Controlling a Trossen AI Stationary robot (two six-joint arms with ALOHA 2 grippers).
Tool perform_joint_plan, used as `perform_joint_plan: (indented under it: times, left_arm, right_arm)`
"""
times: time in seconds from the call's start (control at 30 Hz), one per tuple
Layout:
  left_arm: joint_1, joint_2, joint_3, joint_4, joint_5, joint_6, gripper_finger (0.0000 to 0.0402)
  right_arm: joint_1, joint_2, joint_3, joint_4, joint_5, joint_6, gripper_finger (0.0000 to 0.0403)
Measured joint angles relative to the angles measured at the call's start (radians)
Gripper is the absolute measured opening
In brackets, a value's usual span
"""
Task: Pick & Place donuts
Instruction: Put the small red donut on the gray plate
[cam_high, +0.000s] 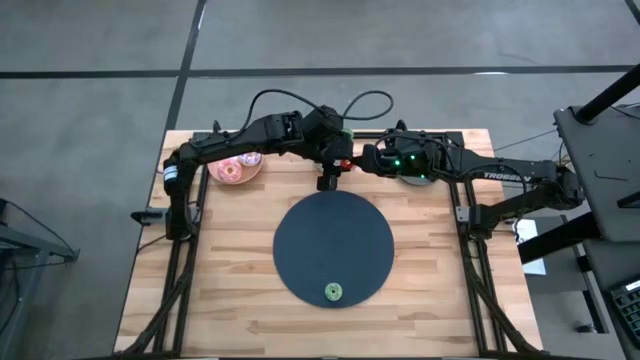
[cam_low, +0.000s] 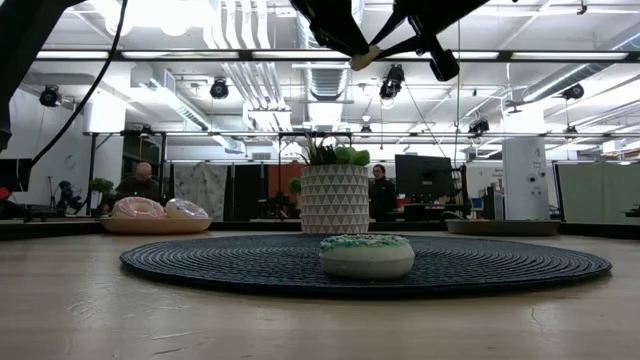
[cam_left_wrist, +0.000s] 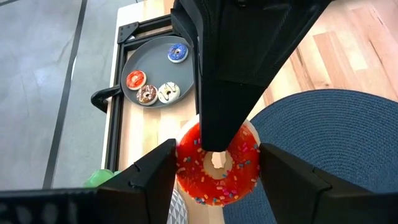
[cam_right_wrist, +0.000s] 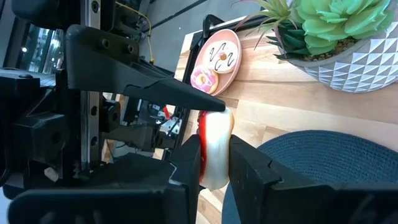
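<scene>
Light wooden table (cam_high: 240, 290) under a dark round woven mat (cam_high: 334, 247); green-sprinkled cream donut (cam_high: 333, 292) near its front edge. Above the mat's far rim, right hand (cam_right_wrist: 214, 163) pinching a red-frosted sprinkled donut (cam_left_wrist: 217, 163) edgewise. Left hand (cam_left_wrist: 214, 168) spread around it.

A red-frosted donut (cam_left_wrist: 217, 165) with multicoloured sprinkles and a cream underside is seen; a green-sprinkled cream donut (cam_low: 366, 256) lies on a dark navy woven disc (cam_high: 333, 245); pink and white-swirled donuts (cam_right_wrist: 213, 65) sit on a pink plate (cam_right_wrist: 231, 76); a grey plate (cam_left_wrist: 142, 68) carries blue, red, brown and cream ones; the surface (cam_high: 240, 260) is pale striped wood.
</scene>
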Motion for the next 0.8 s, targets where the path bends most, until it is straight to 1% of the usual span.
perform_joint_plan:
  times: [0.53,0.8]
  left_arm:
    - [0.0,0.0,0.0,0.0,-0.001,-0.001,0.0193]
    - [0.0,0.0,0.0,0.0,-0.002,-0.003,0.0193]
  right_arm:
    - [0.0,0.0,0.0,0.0,0.001,-0.001,0.0087]
    - [0.0,0.0,0.0,0.0,0.001,-0.008,0.0072]
